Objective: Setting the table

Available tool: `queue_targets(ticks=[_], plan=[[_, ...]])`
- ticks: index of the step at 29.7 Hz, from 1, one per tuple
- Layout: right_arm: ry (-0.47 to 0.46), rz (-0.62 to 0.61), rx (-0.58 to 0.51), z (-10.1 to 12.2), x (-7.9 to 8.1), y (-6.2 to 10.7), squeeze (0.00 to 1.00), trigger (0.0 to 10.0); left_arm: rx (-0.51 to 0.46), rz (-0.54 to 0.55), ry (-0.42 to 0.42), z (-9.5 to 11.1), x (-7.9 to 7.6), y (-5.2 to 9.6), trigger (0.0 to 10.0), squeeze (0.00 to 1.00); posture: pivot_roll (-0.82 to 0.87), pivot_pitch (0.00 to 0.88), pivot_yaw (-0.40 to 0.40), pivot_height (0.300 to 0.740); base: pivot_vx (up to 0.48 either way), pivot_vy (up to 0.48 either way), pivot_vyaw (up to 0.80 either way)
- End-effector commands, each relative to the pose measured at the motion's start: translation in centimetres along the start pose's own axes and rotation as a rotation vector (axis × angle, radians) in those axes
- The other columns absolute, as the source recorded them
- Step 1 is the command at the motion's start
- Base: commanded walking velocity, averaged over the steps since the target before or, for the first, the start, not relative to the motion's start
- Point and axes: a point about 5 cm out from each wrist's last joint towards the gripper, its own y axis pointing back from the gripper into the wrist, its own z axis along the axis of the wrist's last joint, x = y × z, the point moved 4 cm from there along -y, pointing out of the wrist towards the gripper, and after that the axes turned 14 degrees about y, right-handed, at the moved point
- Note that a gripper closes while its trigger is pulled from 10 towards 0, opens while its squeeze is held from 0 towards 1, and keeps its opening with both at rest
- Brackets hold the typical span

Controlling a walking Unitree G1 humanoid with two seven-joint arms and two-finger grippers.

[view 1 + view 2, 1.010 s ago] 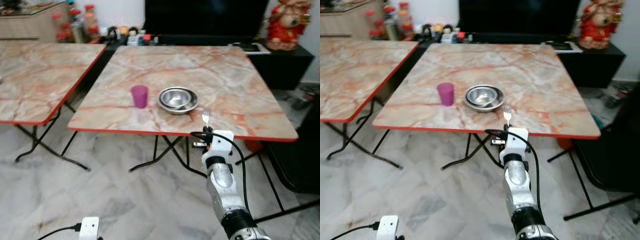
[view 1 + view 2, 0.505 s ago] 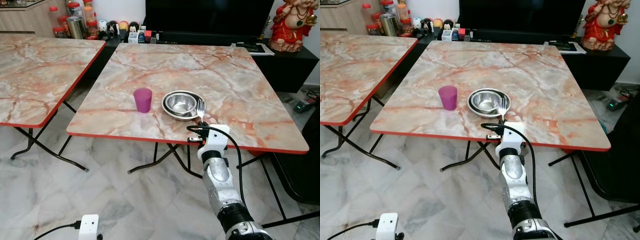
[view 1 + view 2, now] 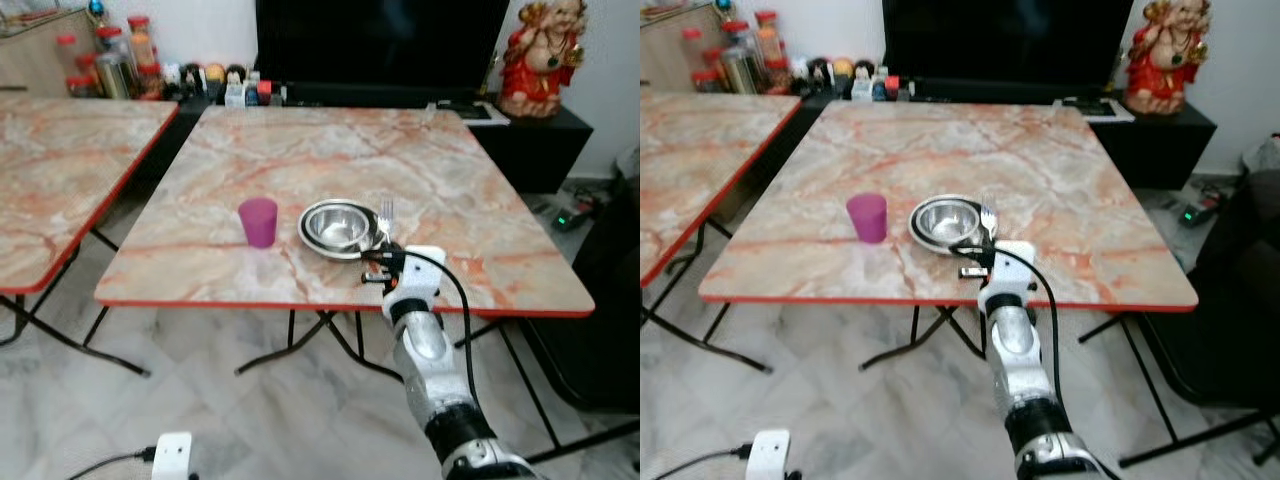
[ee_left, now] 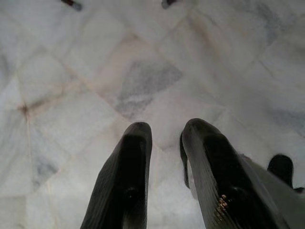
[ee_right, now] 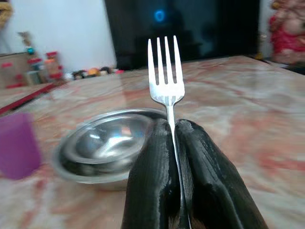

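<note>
Right wrist view: right gripper [image 5: 175, 131] clamped on fork [image 5: 166, 71], tines up. Just beyond, steel bowl [image 3: 338, 226] on marble table [image 3: 470, 190]; purple cup [image 3: 259, 221] near its left. Left gripper [image 4: 164, 138] slightly parted, above floor tiles [image 4: 143, 81].

No writing, label, brand or number is legible from here; the jars [image 3: 112, 55] and small items on the far shelf are too small and blurred to read.
</note>
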Motion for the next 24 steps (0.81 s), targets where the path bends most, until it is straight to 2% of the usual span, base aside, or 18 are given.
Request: queue_targets(ticks=[1, 18, 24], plan=[[0.001, -0.021, -0.008, 0.29, -0.70, -0.21, 0.00, 10.0, 0.008, -0.010, 0.014, -0.17, -0.54, -0.02, 10.0, 0.00, -0.04, 0.000, -0.018, 0.740, 0.289, 0.000, 0.00], [-0.018, -0.030, -0.002, 0.29, -0.89, -0.33, 0.00, 10.0, 0.015, -0.010, 0.009, -0.23, -0.60, -0.04, 10.0, 0.00, -0.04, 0.000, -0.017, 0.740, 0.303, 0.000, 0.00], [-0.008, -0.027, -0.015, 0.53, -0.89, -0.42, 0.00, 10.0, 0.013, -0.009, 0.013, -0.16, -0.59, -0.06, 10.0, 0.00, -0.03, 0.000, -0.019, 0.740, 0.330, 0.000, -0.25]])
